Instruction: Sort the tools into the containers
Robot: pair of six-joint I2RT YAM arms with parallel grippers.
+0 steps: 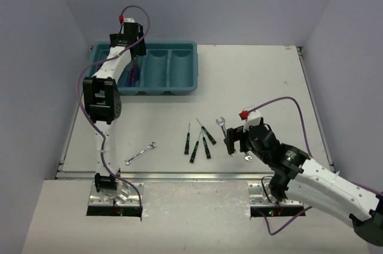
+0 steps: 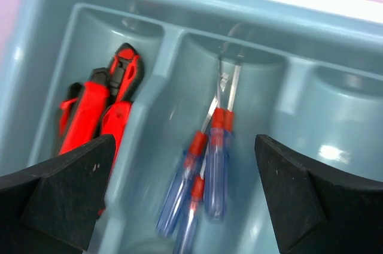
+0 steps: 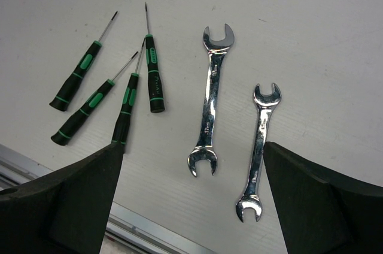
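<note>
My left gripper (image 2: 184,141) hangs open over the teal tray (image 2: 161,86), above its second compartment from the left. Four red-and-blue screwdrivers (image 2: 215,170) lie there, blurred, none between the fingers. Red-and-black pliers (image 2: 102,110) fill the leftmost compartment. From above, the left gripper (image 1: 135,62) is over the tray (image 1: 194,68). My right gripper (image 3: 192,146) stands open just above two silver wrenches (image 3: 210,98) (image 3: 260,146) lying on the table. Several black-and-green screwdrivers (image 3: 152,74) lie to their left. Another wrench (image 1: 140,153) lies alone near the left arm.
The tray's two right compartments (image 1: 179,68) show nothing inside. A metal rail (image 3: 149,230) marks the table's near edge, close below the right gripper (image 1: 230,143). Grey walls close in the table at the back and sides.
</note>
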